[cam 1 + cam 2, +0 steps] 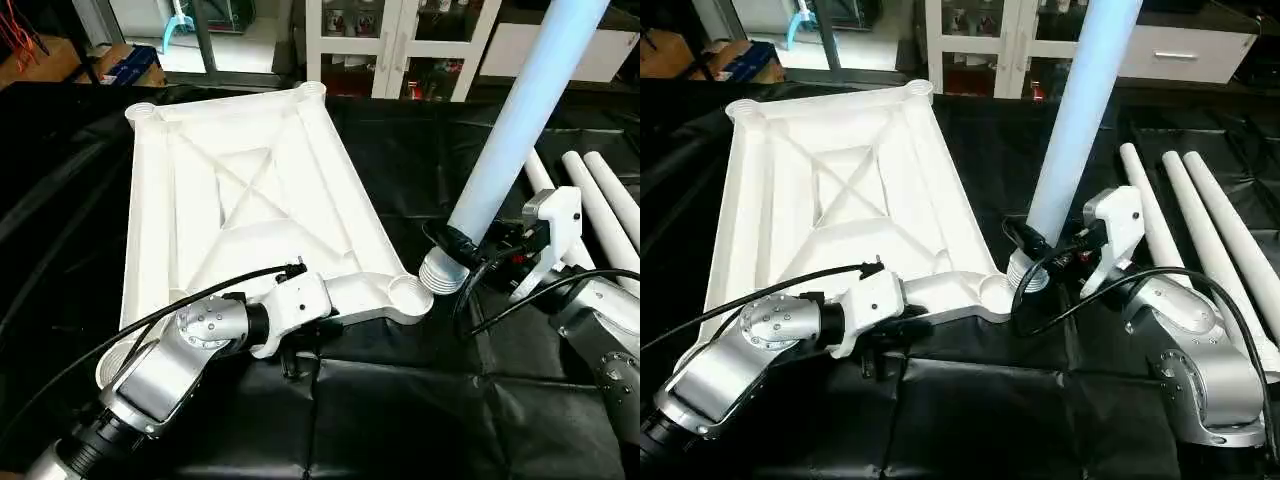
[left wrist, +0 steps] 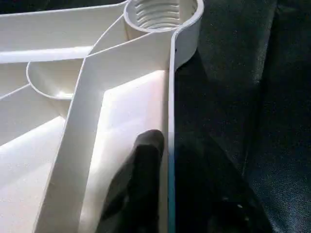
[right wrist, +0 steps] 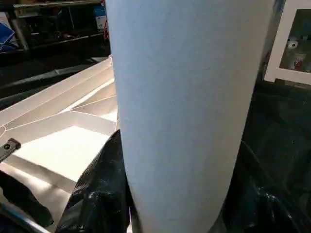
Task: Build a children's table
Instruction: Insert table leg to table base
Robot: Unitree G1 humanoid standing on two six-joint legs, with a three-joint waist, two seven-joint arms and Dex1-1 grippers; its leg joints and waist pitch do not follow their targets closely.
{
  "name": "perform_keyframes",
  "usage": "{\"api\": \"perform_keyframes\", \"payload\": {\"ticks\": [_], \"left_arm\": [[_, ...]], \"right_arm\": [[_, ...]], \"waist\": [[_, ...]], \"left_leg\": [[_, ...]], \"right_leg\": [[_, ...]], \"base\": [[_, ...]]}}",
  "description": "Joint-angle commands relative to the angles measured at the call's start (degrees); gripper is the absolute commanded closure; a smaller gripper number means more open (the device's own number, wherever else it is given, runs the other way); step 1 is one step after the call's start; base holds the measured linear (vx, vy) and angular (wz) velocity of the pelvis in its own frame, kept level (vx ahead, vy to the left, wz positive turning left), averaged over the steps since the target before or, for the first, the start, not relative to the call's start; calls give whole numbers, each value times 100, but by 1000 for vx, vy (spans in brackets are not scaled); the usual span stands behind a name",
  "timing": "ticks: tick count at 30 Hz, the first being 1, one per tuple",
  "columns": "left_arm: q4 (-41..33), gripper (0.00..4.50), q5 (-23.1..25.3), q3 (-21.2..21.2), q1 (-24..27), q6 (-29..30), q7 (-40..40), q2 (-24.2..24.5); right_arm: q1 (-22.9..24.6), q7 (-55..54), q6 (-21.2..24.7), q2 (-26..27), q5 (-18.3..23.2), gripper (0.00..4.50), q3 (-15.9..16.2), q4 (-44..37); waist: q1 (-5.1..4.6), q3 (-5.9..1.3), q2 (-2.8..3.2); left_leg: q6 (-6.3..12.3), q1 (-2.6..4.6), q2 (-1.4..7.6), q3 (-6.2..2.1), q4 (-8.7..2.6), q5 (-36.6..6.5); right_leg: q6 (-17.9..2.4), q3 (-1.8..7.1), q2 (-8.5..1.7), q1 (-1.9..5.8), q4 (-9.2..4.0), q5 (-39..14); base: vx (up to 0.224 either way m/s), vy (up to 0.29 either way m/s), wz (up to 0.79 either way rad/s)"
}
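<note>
Table top (image 1: pixel 240 200), white, ribbed underside up, lies on black cloth (image 1: pixel 400 420); left gripper (image 2: pixel 165 145) clamped on its near edge, one finger (image 2: pixel 138 184) inside the rim. Leg (image 1: pixel 1080 110), tilted toward 1 o'clock, clamped near its threaded end in right gripper (image 1: pixel 455 245), just beside the near-right corner socket (image 1: pixel 408 292). Three legs (image 1: pixel 1180 215) lie at 3 o'clock.
</note>
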Motion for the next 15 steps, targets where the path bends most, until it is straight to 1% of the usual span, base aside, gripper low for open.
{"api": "perform_keyframes", "payload": {"ticks": [1,3,4,8,9,11,14,15], "left_arm": [[146,339,195,-10,43,3,11,111],[156,339,195,13,31,-4,-1,129],[157,339,195,14,30,-5,-2,130],[195,339,181,48,5,5,-50,172],[194,355,176,44,9,14,-63,177],[190,355,167,28,26,33,-98,191],[188,385,188,-17,58,89,-158,202],[190,385,212,-33,64,109,-148,203]], "right_arm": [[-49,47,-100,-70,11,263,12,-105],[-53,48,-107,-72,8,263,16,-102],[-53,48,-107,-72,8,263,16,-101],[-67,54,-107,-60,-8,263,17,-98],[-69,52,-107,-56,-4,263,15,-99],[-77,39,-100,-37,17,263,6,-109],[-98,12,-63,-5,83,263,5,-137],[-103,11,-49,4,102,263,11,-143]], "waist": [[15,-290,-28],[13,-287,-30],[19,-286,-19],[16,-278,-22],[17,-277,-21],[14,-276,-24],[8,-281,-24],[2,-288,-22]], "left_leg": [[213,171,708,-329,-586,-1243],[203,172,708,-326,-589,-1294],[194,175,710,-329,-589,-1303],[125,179,711,-329,-601,-1409],[119,180,711,-331,-603,-1421],[109,176,710,-332,-606,-1436],[111,176,708,-330,-603,-1395],[122,175,708,-333,-603,-1366]], "right_leg": [[-1456,237,-436,126,-384,-467],[-1446,238,-437,124,-393,-547],[-1443,238,-438,122,-391,-569],[-1428,243,-436,110,-402,-673],[-1422,242,-435,107,-402,-689],[-1412,245,-438,109,-405,-717],[-1405,245,-440,109,-404,-692],[-1413,241,-434,111,-397,-651]], "base": [[0,0,0],[0,0,0],[0,0,0],[0,0,0],[0,0,0],[0,0,0],[0,0,0],[0,0,0]]}}
